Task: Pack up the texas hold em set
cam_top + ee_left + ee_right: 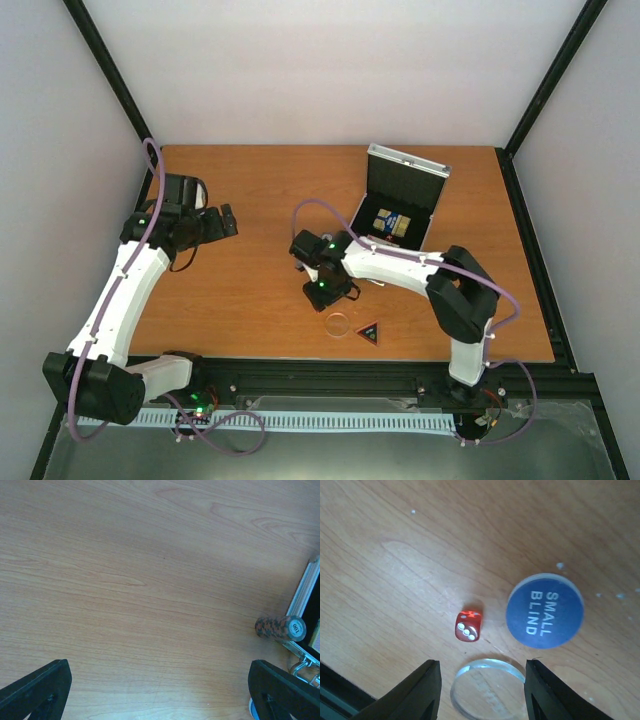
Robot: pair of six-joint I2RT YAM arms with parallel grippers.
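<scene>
I am holding my right pincer [482,666] open just above the table [395,555], gripping nothing. The clear disc [487,689] is lying flat between its black fingers [415,695], its lower part running off the frame and its lettering too faint to read. The red die [468,625] is sitting just beside the blue chip [545,611] marked SMALL BLIND; from above, my arm is hiding both. The silver case [412,162] is standing open, with card decks [392,224] inside that are hard to tell apart. My left pincer [159,666] is hanging open too. The dark cylinder [274,627] is standing upright at the case's rim, which is cut off.
</scene>
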